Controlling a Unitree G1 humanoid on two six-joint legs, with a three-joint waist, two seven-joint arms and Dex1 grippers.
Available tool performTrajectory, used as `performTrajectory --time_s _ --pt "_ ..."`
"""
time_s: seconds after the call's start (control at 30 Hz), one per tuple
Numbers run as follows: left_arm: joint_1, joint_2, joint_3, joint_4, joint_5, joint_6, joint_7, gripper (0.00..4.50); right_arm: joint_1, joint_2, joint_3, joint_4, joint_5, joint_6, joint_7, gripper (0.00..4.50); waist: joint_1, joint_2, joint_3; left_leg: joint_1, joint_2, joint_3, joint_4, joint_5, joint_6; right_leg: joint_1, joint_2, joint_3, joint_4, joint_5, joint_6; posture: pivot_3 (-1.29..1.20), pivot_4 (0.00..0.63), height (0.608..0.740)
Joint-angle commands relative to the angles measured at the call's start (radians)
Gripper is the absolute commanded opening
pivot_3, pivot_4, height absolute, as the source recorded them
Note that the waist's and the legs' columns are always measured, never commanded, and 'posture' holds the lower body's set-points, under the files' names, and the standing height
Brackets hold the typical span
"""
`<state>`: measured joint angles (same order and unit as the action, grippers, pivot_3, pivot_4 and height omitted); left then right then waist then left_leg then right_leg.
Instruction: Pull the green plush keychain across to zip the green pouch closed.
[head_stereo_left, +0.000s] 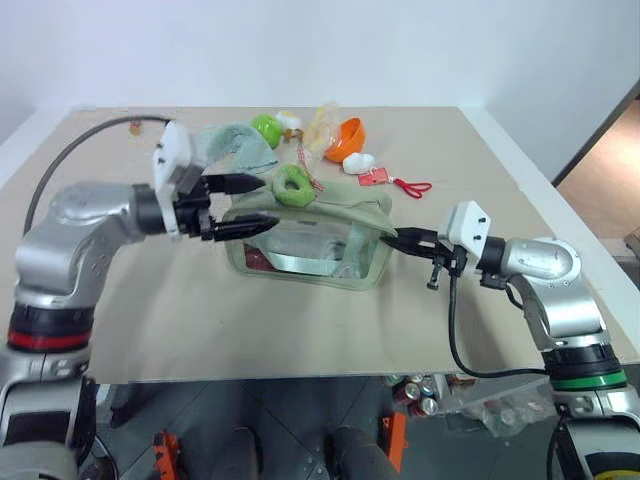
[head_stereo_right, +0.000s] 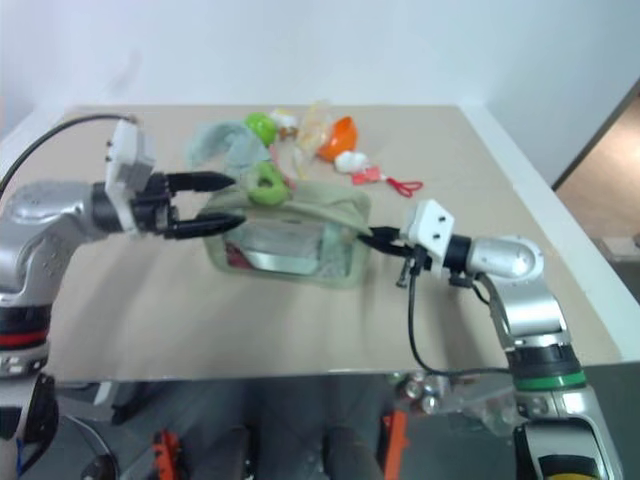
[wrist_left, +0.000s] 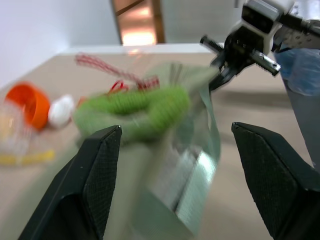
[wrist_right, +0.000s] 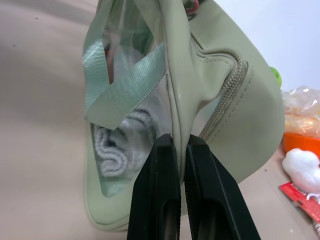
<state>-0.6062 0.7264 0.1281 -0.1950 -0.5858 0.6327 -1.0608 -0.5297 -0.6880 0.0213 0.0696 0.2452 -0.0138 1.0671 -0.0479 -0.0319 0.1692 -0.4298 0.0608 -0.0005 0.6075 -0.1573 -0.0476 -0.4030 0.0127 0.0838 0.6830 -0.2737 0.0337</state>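
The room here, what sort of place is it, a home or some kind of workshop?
Probably a lab or test room, not a home. A plain beige table stands against bare white walls, with a green pouch, an orange bowl and small toys set out on it like practice props, and loose cables beneath it.

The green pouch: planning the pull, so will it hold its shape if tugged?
Probably not: the green pouch is soft fabric, already creased where the right gripper pinches it. It looks light, so it may slide unless held.
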Motion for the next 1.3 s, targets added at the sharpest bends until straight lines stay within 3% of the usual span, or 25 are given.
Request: performTrajectory --time_s 0.03,0.3,0.63,0.9,0.93,1.0,1.13,1.3 --pt "0.119 0.025 0.114 -0.147 -0.05 0.058 0.099 3.66 -0.023 0.001 0.008 0.013 -0.01 -0.018 0.013 0.0 0.0 0.0 0.0 0.001 0.0 0.0 0.0 0.0 0.0 0.0 0.0 0.0 0.0 0.0 0.0 0.0 0.15 0.74" --pt "0.294 -0.099 0.227 -0.191 -0.025 -0.001 0.344 3.66 -0.036 0.0 0.009 0.022 -0.008 -0.016 0.028 0.0 0.0 0.0 0.0 0.004 0.001 0.0 0.0 0.001 0.001 0.003 0.0 0.0 0.0 0.002 -0.001 0.0 0.15 0.74" --pt "0.239 -0.213 0.116 -0.061 0.005 -0.111 0.355 3.66 -0.03 -0.02 -0.002 0.0 -0.01 -0.001 0.027 0.0 0.001 0.0 0.0 0.004 0.0 0.001 0.0 0.001 0.001 0.003 0.001 0.001 0.0 0.002 -0.001 0.0 0.15 0.74" --pt "0.179 -0.226 0.072 0.052 0.041 -0.195 0.33 1.06 0.008 -0.031 -0.032 -0.098 0.071 0.129 0.017 0.0 0.001 0.0 0.0 0.003 0.0 0.001 0.0 0.001 0.001 0.003 0.0 0.001 0.0 0.001 0.0 0.0 0.15 0.74" --pt "0.178 -0.223 0.067 0.044 0.037 -0.191 0.325 0.64 0.011 -0.035 -0.045 -0.116 0.089 0.167 0.007 0.55 0.001 0.0 0.0 0.003 0.0 0.001 -0.001 0.001 0.001 0.003 0.0 0.001 0.0 0.001 0.0 0.0 0.15 0.74" --pt "0.181 -0.222 0.065 0.026 0.026 -0.179 0.325 0.06 0.015 -0.048 -0.058 -0.147 0.112 0.199 0.015 1.04 0.001 0.0 0.0 0.003 0.0 0.001 -0.001 0.001 0.001 0.002 0.0 0.001 0.0 0.001 0.0 0.0 0.15 0.74" --pt "0.2 -0.213 0.055 0.005 0.028 -0.171 0.32 0.0 -0.034 -0.056 -0.088 -0.189 0.155 0.254 0.0 2.41 0.002 0.0 0.0 0.003 0.0 0.001 0.0 0.001 0.001 0.002 0.0 0.001 0.0 0.001 0.0 0.0 0.15 0.74" --pt "0.209 -0.224 0.046 -0.02 0.018 -0.158 0.33 0.0 -0.225 -0.002 -0.05 -0.207 0.145 0.274 -0.063 4.16 0.0 0.001 0.001 0.003 0.0 0.001 0.0 0.001 0.001 0.002 0.0 0.001 0.0 0.002 0.0 0.0 0.15 0.74"
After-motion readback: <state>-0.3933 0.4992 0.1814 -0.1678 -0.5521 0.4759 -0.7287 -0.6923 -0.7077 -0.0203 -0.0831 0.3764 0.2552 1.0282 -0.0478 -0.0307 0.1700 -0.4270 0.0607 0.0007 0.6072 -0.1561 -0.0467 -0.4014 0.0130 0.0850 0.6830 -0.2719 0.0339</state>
